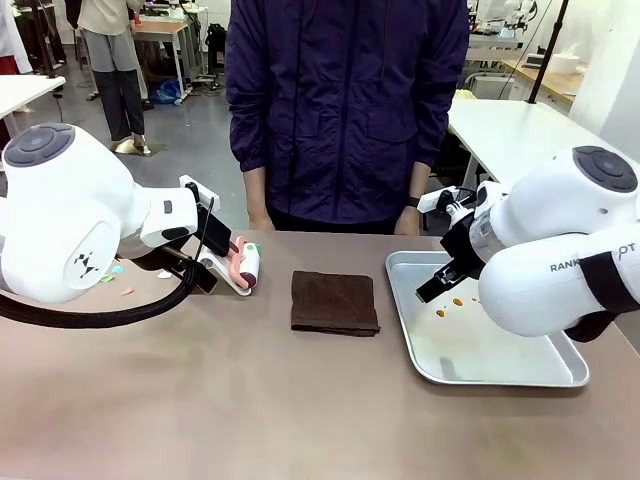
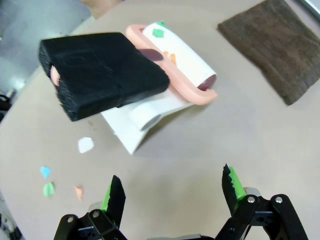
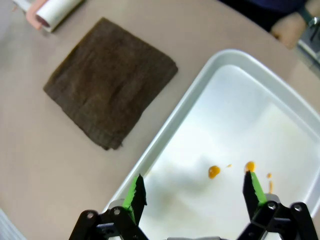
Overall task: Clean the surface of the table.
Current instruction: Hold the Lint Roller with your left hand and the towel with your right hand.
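Left gripper (image 2: 172, 177), wide open, hung left of brown cloth (image 1: 334, 302) near lint roller (image 2: 175, 57). Right gripper (image 3: 193, 179), wide open, over tray (image 3: 240, 115).

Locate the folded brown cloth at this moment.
In the front view the folded brown cloth lies flat near the middle of the table, between the lint roller on its left and the metal tray on its right.

Brown cloth (image 1: 335, 302), stained tray (image 1: 500, 345), lint roller (image 1: 248, 266)
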Tool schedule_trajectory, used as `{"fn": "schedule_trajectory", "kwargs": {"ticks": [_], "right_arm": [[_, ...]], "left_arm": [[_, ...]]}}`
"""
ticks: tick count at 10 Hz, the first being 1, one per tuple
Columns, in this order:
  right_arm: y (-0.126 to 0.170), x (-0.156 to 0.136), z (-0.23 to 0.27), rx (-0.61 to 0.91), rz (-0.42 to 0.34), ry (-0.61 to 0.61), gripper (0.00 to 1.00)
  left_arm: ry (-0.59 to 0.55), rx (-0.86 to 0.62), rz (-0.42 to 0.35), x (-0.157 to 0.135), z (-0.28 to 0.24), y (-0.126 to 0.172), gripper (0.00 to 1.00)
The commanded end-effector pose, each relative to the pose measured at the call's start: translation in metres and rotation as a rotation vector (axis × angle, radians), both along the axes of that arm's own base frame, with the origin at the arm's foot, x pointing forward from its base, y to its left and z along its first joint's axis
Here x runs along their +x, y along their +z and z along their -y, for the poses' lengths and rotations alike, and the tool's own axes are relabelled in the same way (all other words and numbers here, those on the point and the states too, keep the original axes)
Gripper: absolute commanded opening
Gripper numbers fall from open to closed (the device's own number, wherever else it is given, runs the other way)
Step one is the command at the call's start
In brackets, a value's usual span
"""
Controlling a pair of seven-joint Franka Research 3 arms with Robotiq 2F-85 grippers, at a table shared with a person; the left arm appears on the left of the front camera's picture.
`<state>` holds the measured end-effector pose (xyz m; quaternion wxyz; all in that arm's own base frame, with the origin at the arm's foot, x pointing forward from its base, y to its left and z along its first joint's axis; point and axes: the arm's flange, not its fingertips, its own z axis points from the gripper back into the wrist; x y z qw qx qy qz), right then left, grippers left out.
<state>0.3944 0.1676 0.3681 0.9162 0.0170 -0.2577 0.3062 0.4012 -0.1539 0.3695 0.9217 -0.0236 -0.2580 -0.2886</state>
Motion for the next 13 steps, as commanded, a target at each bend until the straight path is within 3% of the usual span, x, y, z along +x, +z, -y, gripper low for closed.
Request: {"fn": "schedule_trajectory", "kwargs": {"ticks": [1,2,4,6,8,10,13], "right_arm": [[0.022,-0.007,0.006,0.072,-0.121,-0.153,1.0],[0.04,-0.014,0.016,0.181,-0.142,-0.222,1.0],[0.068,-0.037,0.035,0.338,-0.249,-0.254,1.0],[0.085,-0.068,0.074,0.492,-0.372,-0.232,1.0],[0.09,-0.096,0.122,0.704,-0.418,-0.16,1.0],[0.092,-0.108,0.182,0.862,-0.395,-0.269,1.0],[0.075,-0.095,0.275,1.045,-0.443,-0.421,1.0]], "left_arm": [[0.031,-0.132,-0.173,-0.016,-0.015,0.022,1.0],[0.121,-0.193,-0.271,-0.031,-0.019,0.037,1.0],[0.156,-0.31,-0.337,-0.047,-0.04,0.054,1.0],[0.116,-0.439,-0.315,-0.072,-0.09,0.073,1.0],[0.046,-0.559,-0.257,-0.103,-0.141,0.088,1.0],[0.064,-0.677,-0.205,-0.122,-0.2,0.09,1.0],[0.169,-0.881,-0.246,-0.114,-0.305,0.065,1.0]]}}
